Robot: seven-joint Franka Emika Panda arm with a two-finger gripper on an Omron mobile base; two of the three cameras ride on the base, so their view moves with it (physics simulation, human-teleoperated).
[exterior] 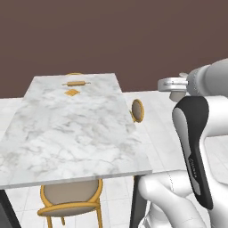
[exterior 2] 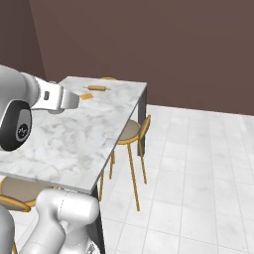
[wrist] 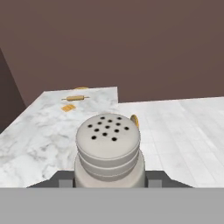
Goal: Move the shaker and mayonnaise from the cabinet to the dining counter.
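Marble dining counter (wrist: 39,131) ahead — shaker (wrist: 108,151) clamped between fingers (wrist: 65,180), perforated cap toward camera.

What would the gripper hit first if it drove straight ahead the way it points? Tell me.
The gripper, shut on the shaker, points over the dining counter toward the brown wall. Probably the wall first, though depth is unclear.

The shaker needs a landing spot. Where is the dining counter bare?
Most of the dining counter is bare: the near end and middle. Only the far end is taken, by a rolling pin and a small orange item.
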